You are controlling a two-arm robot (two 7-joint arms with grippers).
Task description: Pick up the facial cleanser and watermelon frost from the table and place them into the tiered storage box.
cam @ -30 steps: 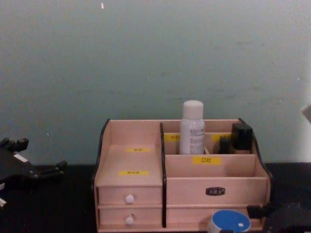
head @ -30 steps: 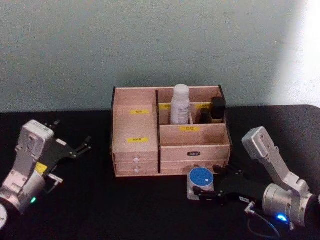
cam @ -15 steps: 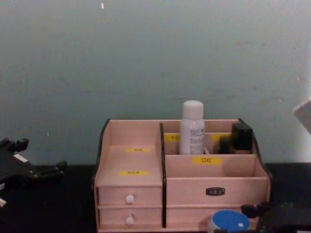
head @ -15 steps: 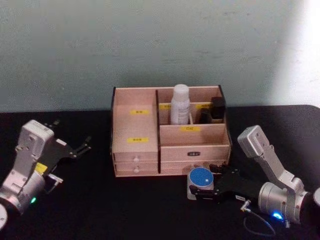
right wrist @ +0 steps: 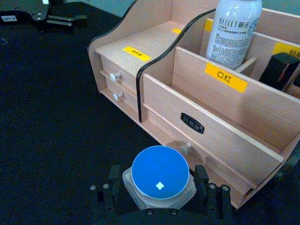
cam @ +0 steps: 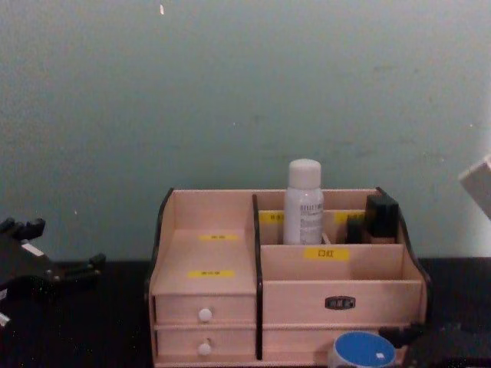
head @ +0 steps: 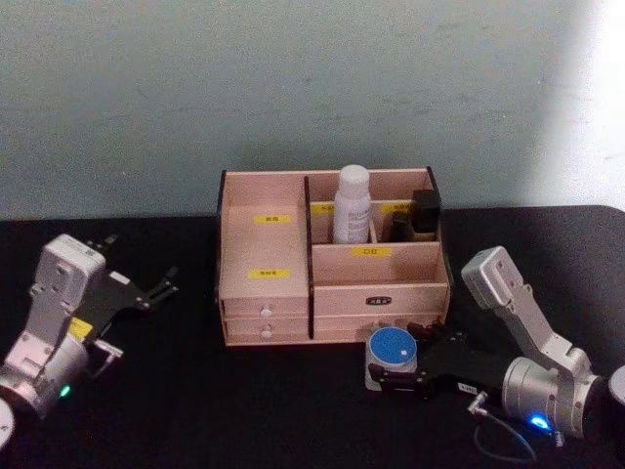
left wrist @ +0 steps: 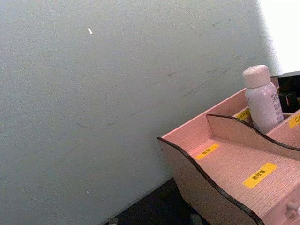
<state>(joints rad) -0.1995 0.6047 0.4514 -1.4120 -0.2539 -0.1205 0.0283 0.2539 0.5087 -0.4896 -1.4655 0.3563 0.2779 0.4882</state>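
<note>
A: What is different from a second ago?

B: Not much. The right arm has drawn its elbow in a little, while the right end effector (right wrist: 158, 180) has stayed low on the surface (head: 244, 410), open around the watermelon frost (head: 391, 347). The jar has hardly shifted. It still sits on the surface just in front of the tiered storage box (head: 381, 283), near its lower right drawer.

A: Is the jar actually gripped?

B: Not yet. In the right wrist view the two black fingers (right wrist: 201, 178) stand on either side of the translucent body but are still open, not yet closed on it. Nothing shows it lifted yet, since its base looks level with the surface.

A: And the facial cleanser (head: 353, 203)?

B: It stands upright in a back compartment of the box, beside a dark item, so that half of the task looks done.

A: And the left arm?

B: It is parked well off to the left. The left end effector (head: 142, 262) is spread wide and holds nothing, just as it was.

A: So what does this mean for the task?

B: My guess is that the grasp is about to close and the lift comes next. The jar must clear the front wall to reach an open tier, and its lid sits close to that drawer knob
</note>
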